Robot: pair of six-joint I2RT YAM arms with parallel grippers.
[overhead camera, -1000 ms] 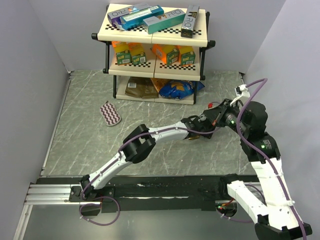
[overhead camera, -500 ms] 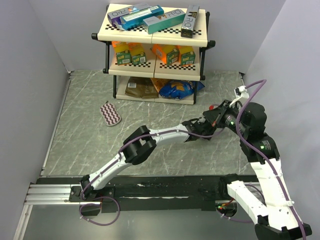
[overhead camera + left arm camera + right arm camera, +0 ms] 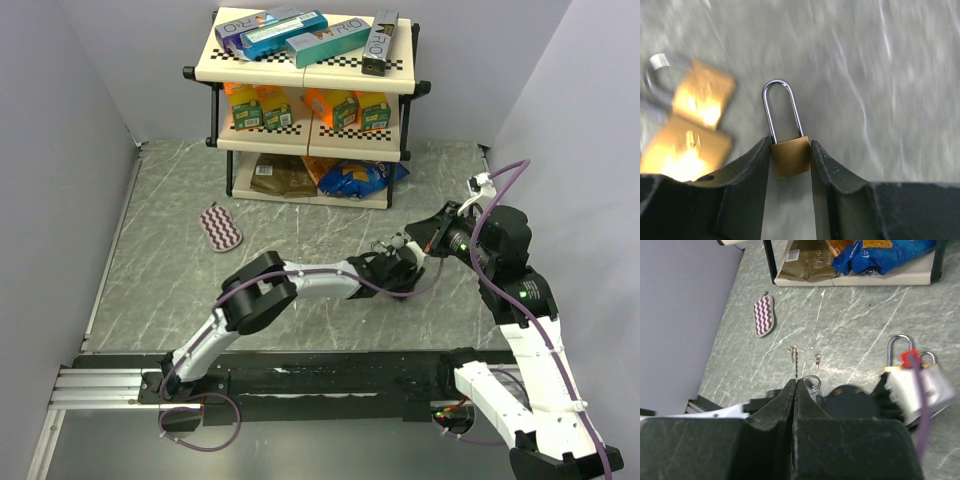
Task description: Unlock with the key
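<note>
In the left wrist view my left gripper [image 3: 790, 145] is shut on a small brass padlock [image 3: 790, 159]. Its steel shackle [image 3: 782, 107] points away from me, over the grey marbled table. In the right wrist view my right gripper [image 3: 795, 382] is shut on a thin key [image 3: 796, 365], whose blade sticks out past the fingertips. A wire key ring [image 3: 811, 380] hangs beside it. In the top view the left gripper [image 3: 398, 263] sits just left of and nearer than the right gripper [image 3: 432, 236], a small gap apart.
Two more brass padlocks [image 3: 702, 95] lie blurred at the left of the held one. A padlock bunch sits right of the key. A small loose key [image 3: 817, 358], a wavy-patterned pouch [image 3: 221, 226] and a stocked shelf [image 3: 310, 75] stand farther off.
My left gripper has pulled back left and nearer, away from the right gripper, with the padlock in it. The right arm has barely moved.
</note>
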